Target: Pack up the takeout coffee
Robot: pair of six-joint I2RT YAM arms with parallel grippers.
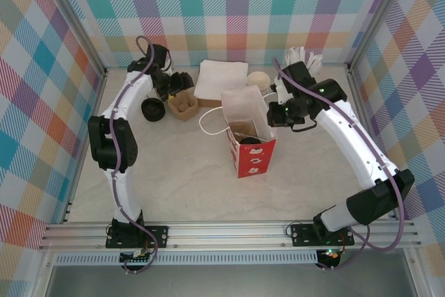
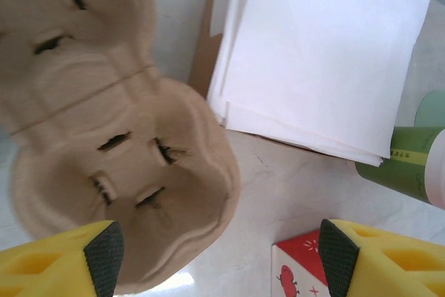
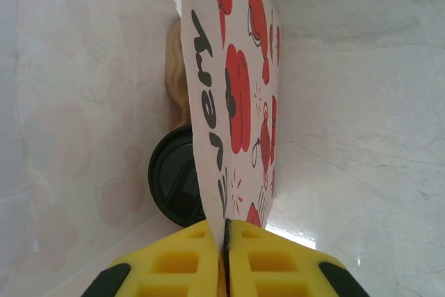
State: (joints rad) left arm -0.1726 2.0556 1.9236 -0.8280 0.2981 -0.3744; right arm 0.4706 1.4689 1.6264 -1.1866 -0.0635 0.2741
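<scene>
The takeout coffee [image 1: 260, 80], a dark green paper cup [image 2: 407, 168] with a cream rim and inside, stands at the back right of the napkins. A red-and-white paper bag [image 1: 252, 158] stands open in the middle of the table. My right gripper [image 1: 274, 115] is shut on the top edge of the bag's right wall [image 3: 236, 81], and in the right wrist view the gripper [image 3: 226, 241] pinches the paper between its pads. Inside the bag lies a black round lid [image 3: 170, 186]. My left gripper [image 2: 219, 259] hangs open and empty over the table, between a brown pulp cup carrier [image 2: 104, 137] and the bag's corner [image 2: 299, 269].
A stack of white napkins [image 1: 221, 78] lies at the back centre. The pulp carrier [image 1: 183, 106] sits at the back left beside a black round object [image 1: 153, 109]. White sticks [image 1: 302, 57] stand behind the right arm. Checked walls close in the table on three sides.
</scene>
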